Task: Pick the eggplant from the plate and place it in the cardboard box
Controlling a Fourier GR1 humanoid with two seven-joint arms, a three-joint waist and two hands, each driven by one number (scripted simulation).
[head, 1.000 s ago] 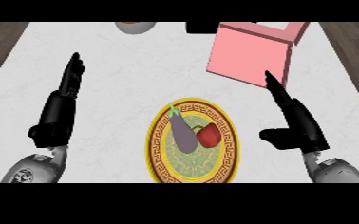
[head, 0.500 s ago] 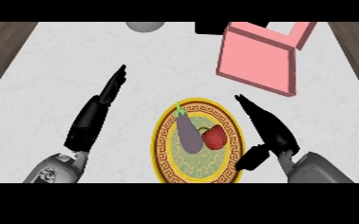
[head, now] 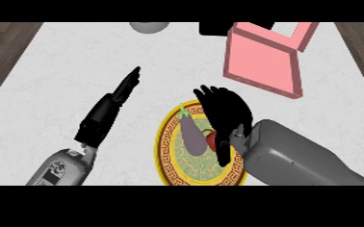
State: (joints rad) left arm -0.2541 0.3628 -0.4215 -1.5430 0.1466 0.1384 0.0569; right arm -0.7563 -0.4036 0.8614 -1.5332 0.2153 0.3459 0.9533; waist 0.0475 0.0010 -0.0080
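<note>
A purple eggplant (head: 189, 135) with a green stem lies on the yellow plate (head: 169, 150) with its patterned rim, next to a red fruit (head: 209, 140). My right hand (head: 225, 111) hovers over the plate's right half, fingers spread and slightly bent, covering part of the red fruit and holding nothing. The left hand (head: 108, 109) rests open on the counter left of the plate, fingers straight and pointing up the view. A pink box (head: 262, 63) with its flaps up stands at the upper right.
A grey round object (head: 149, 26) sits at the counter's far edge. A black item (head: 215, 28) stands behind the pink box. Dark wood floor shows beyond the counter's left and right edges.
The right hand has moved left and up over the plate, now above the red fruit beside the eggplant. The view has shifted, so the plate and box appear further right and lower.
</note>
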